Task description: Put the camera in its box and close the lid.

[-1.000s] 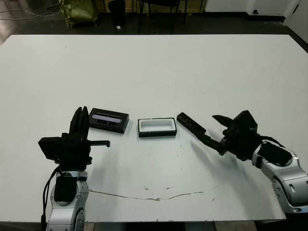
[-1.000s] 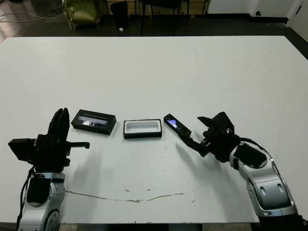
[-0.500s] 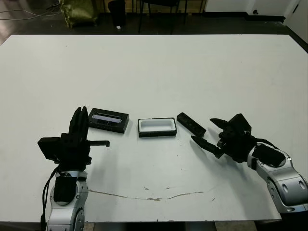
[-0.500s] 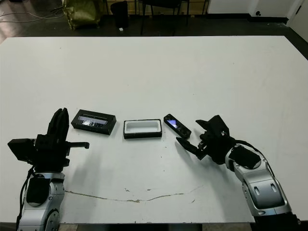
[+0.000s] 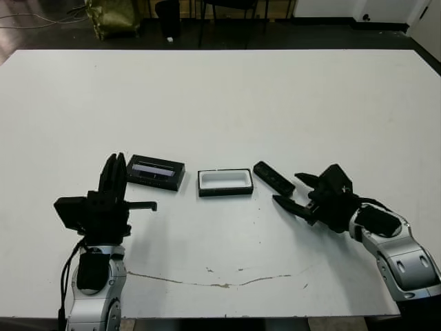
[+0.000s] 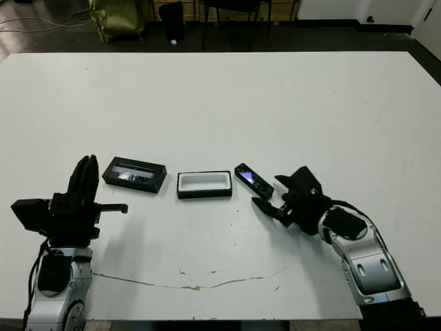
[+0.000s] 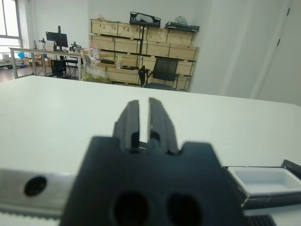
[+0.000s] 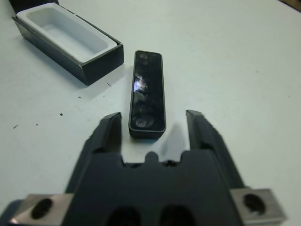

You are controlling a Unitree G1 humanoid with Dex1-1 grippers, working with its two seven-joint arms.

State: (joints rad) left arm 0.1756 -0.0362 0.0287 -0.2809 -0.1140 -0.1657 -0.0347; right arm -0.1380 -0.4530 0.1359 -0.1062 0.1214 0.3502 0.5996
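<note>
Looking down my right wrist camera, I see the camera (image 8: pixel 147 93) lying flat on the white surface (image 5: pixel 227 96), its near end sitting just inside the gap between the two spread fingers (image 8: pixel 109 132) of my right hand (image 8: pixel 154 126). Neither finger touches it; the hand is released and straddles only that end, while the rest of the bar runs away from the hand toward the box. A bluish glint shows on the camera's glossy top.

From the head view, the camera lies at a slant just right of the box (image 5: pixel 224 183), close to it but apart. My right hand comes at it from the right and front, low over the surface.

The box sits open, its white lining showing, between the camera and the lid (image 5: pixel 156 172). The lid lies flat to the left of the box, apart from it, with its pale shiny strip facing up.

My left hand (image 5: pixel 114 176) is held up off the surface near the lid's left end, touching nothing. In the left wrist view its two fingers (image 7: pixel 128 123) stand nearly together with only a narrow slit between them, clenched on nothing.
</note>
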